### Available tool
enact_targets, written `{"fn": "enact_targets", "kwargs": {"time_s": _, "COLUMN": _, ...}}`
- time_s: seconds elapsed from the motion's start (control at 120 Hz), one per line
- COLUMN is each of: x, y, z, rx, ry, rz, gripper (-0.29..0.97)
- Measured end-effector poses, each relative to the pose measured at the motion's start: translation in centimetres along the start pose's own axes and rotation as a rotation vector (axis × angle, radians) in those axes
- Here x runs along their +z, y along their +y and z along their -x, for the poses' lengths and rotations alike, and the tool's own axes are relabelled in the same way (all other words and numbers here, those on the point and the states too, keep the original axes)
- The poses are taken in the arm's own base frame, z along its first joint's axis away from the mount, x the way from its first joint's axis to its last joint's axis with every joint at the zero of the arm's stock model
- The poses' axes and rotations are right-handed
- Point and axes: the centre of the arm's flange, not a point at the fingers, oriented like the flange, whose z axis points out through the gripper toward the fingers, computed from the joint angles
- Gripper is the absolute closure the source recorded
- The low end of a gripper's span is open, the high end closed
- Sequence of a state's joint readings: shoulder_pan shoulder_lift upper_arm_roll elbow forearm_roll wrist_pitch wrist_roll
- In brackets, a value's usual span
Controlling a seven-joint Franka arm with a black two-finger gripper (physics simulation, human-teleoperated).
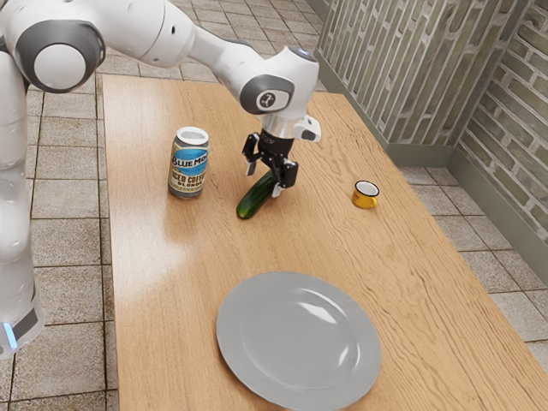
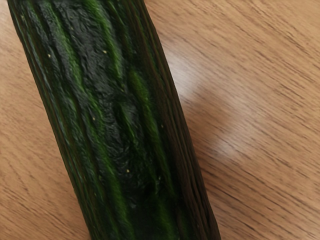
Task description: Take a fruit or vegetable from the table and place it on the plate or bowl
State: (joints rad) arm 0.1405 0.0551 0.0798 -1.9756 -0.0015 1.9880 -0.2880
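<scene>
Item: cucumber [image 1: 254, 199], dark green, lying on the wooden table [image 1: 428, 282], mid-table, far of the grey plate [image 1: 298, 341]. Gripper [image 1: 267, 175]: released, fingers spread astride the cucumber's far end. Left of it: upright iced-coffee can [image 1: 188, 163]. Right, well apart: small yellow mug [image 1: 366, 194]. Wrist view: ribbed cucumber [image 2: 115, 125] directly beneath the hand, on the table [image 2: 260, 100].

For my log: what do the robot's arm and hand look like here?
The arm is glossy white, with rounded tubular links and grey circular joint caps; the cap near the wrist carries a small white mark. A blue light glows low on its base segment. The hand is black, mounted under a white wrist piece.
</scene>
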Motion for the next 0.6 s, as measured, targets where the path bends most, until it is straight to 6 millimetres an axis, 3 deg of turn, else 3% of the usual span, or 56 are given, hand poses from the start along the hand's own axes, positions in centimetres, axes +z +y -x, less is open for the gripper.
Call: {"fn": "enact_targets", "kwargs": {"time_s": 0.6, "x": 1.1, "y": 0.0, "z": -0.4, "rx": -0.005, "ry": -0.013, "rz": 0.000, "gripper": 0.00}}
